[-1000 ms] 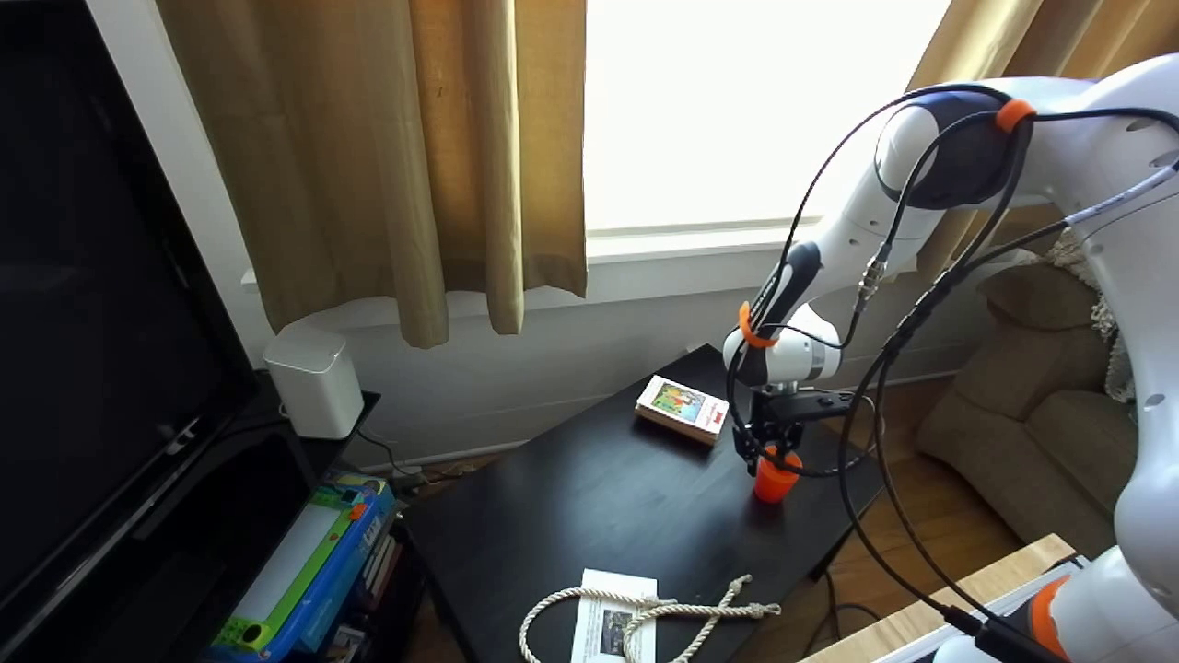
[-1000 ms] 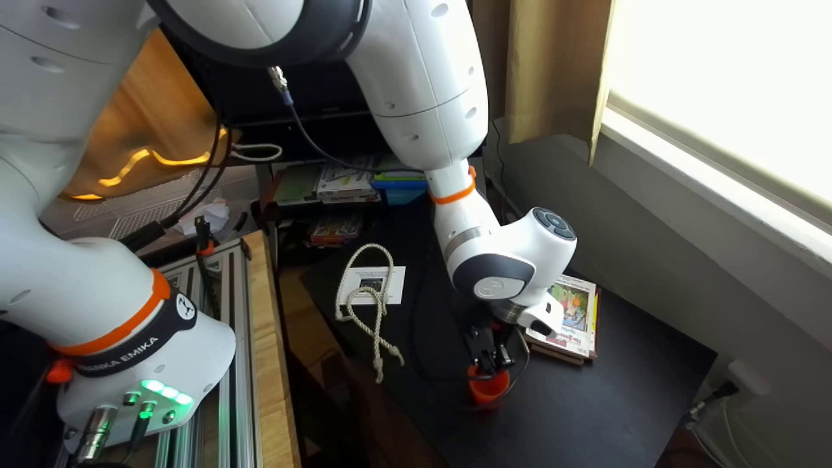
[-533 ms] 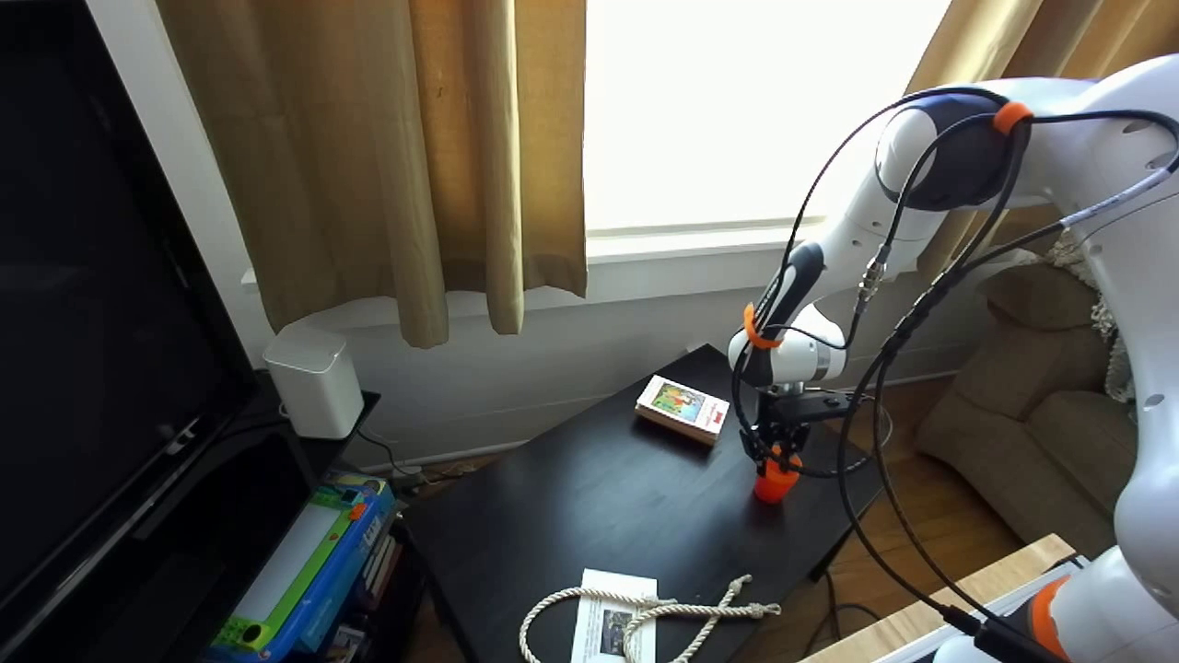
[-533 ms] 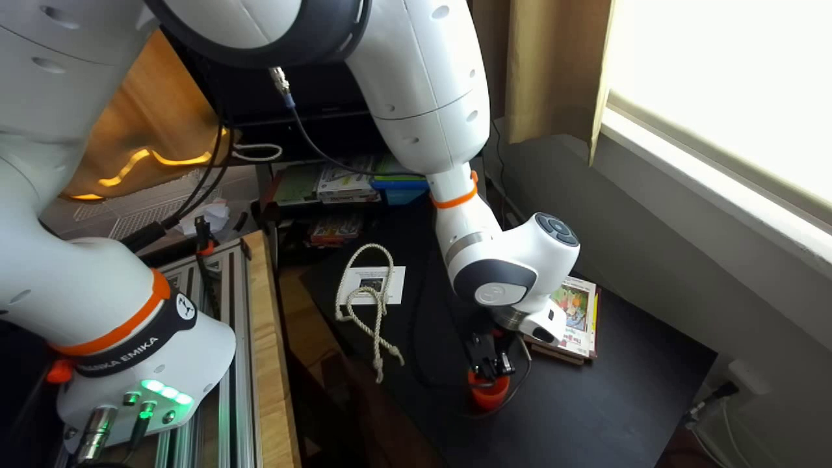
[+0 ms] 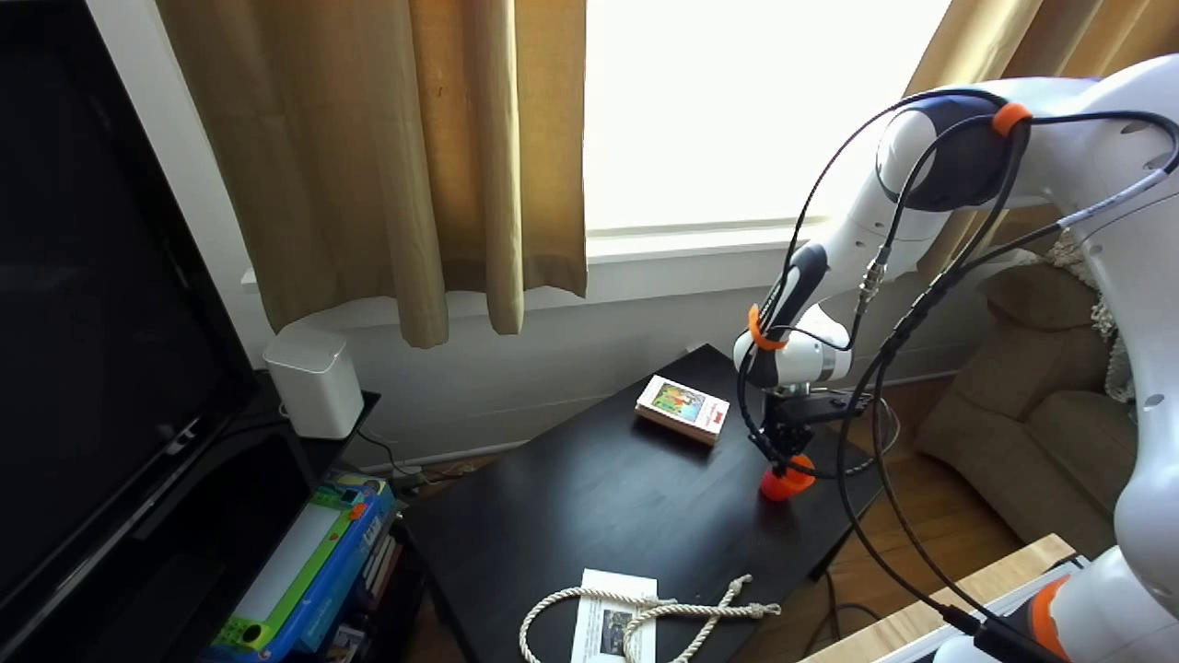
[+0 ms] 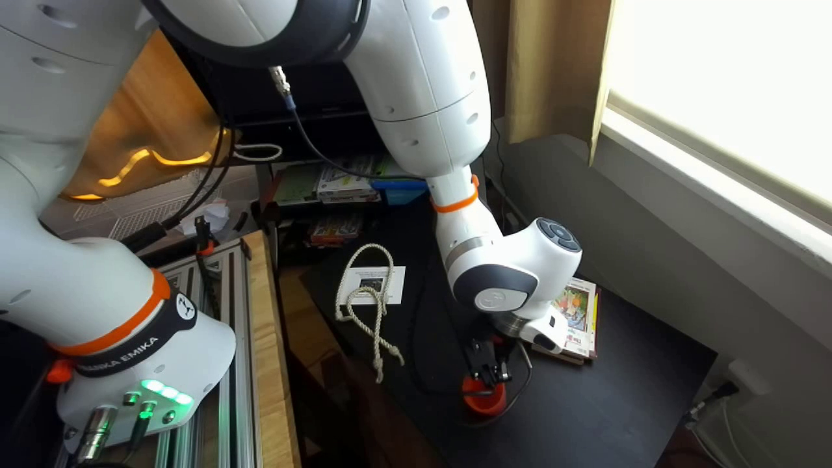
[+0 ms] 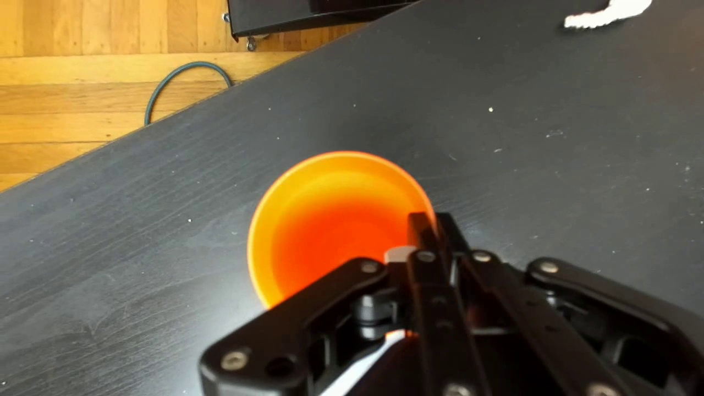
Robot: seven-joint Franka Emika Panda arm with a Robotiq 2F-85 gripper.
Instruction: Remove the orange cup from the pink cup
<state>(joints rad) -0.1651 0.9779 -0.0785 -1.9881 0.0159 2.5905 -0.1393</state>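
The orange cup [image 7: 335,220] is seen from above in the wrist view, its mouth facing the camera. My gripper [image 7: 437,217] is shut on the cup's wall, one finger inside the rim and the other outside. In an exterior view, the orange cup [image 5: 801,467] leans toward the right. The reddish pink cup [image 5: 776,486] shows below it, around its lower part, just over the dark table. Whether the pink cup rests fully on the table, I cannot tell. The wrist view hides the pink cup. Black fingers cover part of the near rim.
A small stack of books [image 5: 680,410] lies behind the cups on the black table [image 5: 589,497]. A knotted rope [image 5: 705,610] lies over a white sheet [image 5: 589,635] at the near end. The arm's black cable loops close past the cups.
The gripper's fingers have come together on the orange cup's wall. Both cups stood upright earlier; now they are tilted, and the orange one shows more apart from the pink one.
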